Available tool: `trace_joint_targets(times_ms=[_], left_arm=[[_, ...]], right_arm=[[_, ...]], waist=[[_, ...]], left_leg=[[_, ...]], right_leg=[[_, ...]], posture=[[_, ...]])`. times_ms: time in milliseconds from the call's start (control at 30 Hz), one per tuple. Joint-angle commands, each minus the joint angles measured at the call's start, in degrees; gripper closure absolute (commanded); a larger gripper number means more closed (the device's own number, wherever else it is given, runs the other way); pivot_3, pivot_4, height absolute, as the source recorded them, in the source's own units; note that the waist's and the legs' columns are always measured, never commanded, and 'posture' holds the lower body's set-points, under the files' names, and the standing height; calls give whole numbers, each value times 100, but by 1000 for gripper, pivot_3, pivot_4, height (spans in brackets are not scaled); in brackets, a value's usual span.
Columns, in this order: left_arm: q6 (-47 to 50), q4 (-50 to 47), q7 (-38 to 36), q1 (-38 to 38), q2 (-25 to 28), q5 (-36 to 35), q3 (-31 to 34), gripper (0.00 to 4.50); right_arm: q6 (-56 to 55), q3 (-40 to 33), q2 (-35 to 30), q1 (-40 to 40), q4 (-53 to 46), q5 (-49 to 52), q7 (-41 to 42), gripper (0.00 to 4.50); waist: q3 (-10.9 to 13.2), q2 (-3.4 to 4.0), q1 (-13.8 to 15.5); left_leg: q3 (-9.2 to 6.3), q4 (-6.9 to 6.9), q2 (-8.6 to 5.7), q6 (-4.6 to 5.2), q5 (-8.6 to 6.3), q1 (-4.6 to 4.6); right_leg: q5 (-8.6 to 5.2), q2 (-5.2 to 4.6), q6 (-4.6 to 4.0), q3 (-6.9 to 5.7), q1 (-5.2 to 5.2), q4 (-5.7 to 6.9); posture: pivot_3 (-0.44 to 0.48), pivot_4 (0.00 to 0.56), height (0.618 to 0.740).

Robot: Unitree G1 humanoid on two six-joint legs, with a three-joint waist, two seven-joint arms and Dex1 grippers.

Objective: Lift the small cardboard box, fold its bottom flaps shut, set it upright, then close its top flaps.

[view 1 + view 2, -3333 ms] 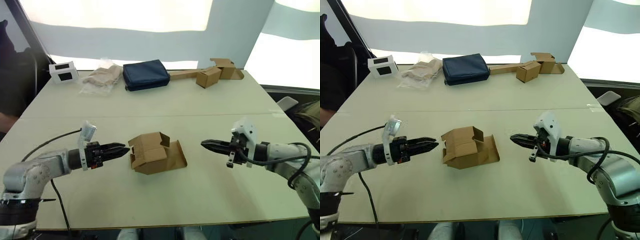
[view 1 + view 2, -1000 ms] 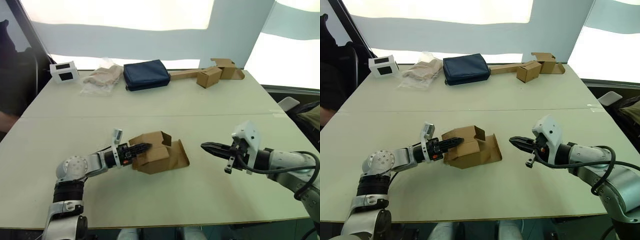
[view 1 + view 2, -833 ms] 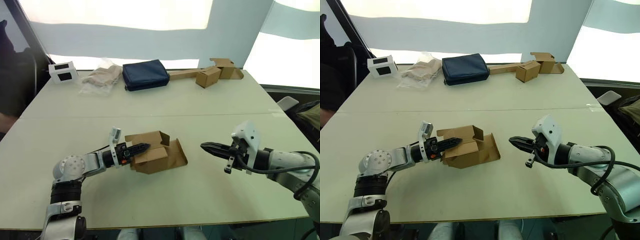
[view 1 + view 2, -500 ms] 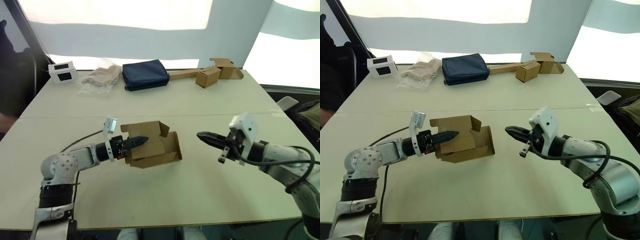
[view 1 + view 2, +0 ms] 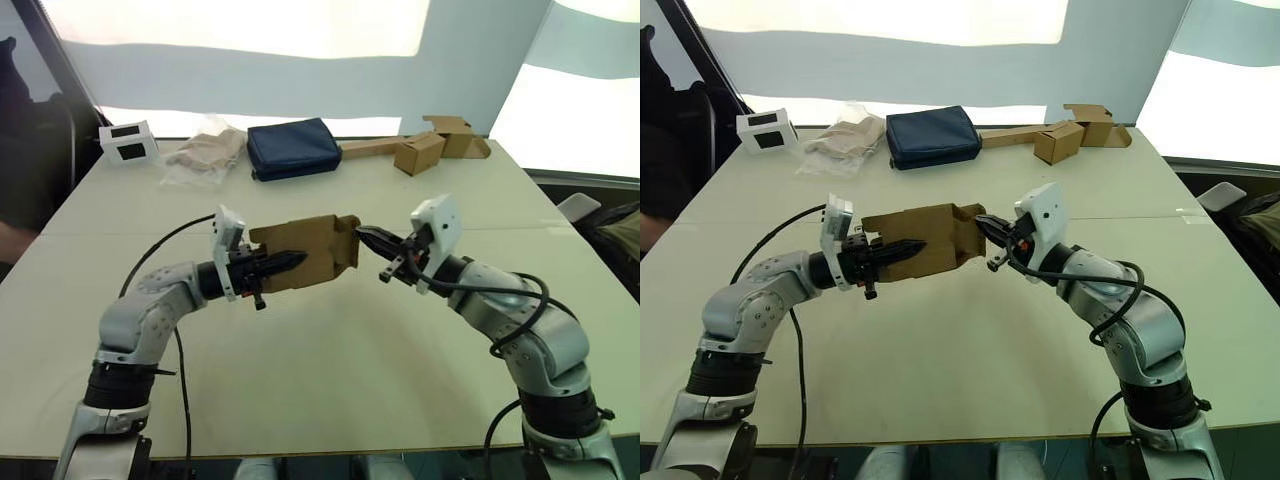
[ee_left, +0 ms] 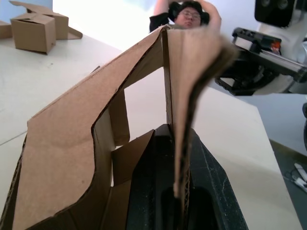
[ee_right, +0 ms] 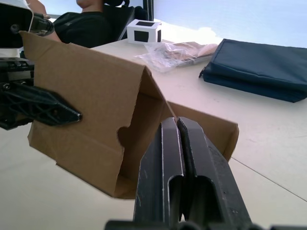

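Note:
The small cardboard box (image 5: 305, 252) hangs on its side above the table, plain brown. My left gripper (image 5: 296, 259) is shut on one of its side walls; in the left wrist view that cardboard wall (image 6: 184, 91) is pinched between the black fingers (image 6: 207, 184). The flaps (image 5: 347, 240) at the end facing right stand open; I cannot tell whether they are the bottom flaps or the top flaps. My right gripper (image 5: 364, 234) is shut and empty, its tips right at that open end. From the right wrist, its fingers (image 7: 165, 143) point into the box's mouth (image 7: 139, 120).
Along the table's far edge lie a white device (image 5: 127, 142), a plastic bag (image 5: 205, 152), a navy pouch (image 5: 292, 148) and small brown boxes on a cardboard strip (image 5: 420, 152). A person (image 6: 188, 13) sits at the table's left side. The beige table (image 5: 330, 400) spreads below the box.
My left gripper has lifted the box off the table, up and toward the middle. The right gripper has swung left and up to the box's open end.

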Motion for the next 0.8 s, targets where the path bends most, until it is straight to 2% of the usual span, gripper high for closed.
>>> trace_joint_targets(times_ms=[33, 500, 800], left_arm=[[-163, -66, -175, -121, 77, 21, -24, 4465], [-88, -92, -304, -212, 76, -20, -44, 4465], [535, -233, -326, -273, 119, -485, -28, 4465]], right_arm=[[-240, -18, 119, -168, 2, -168, -60, 4500], [-166, 260, 288, -75, -116, -245, 57, 4500], [-198, 490, 461, -124, -163, -389, -43, 4500]], waist=[[0, 0, -2], [1, 1, -5], [1, 1, -11]], left_leg=[[-1, 0, 0, 0, 0, 0], [-3, 0, 2, 0, 0, 0], [-5, -1, 3, 0, 0, 0]], right_leg=[[0, 1, 0, 0, 0, 0], [7, 2, 13, -2, 0, 1], [8, 4, 14, -3, -1, 1]], posture=[[0, 150, 740], [0, 150, 740], [0, 150, 740]])
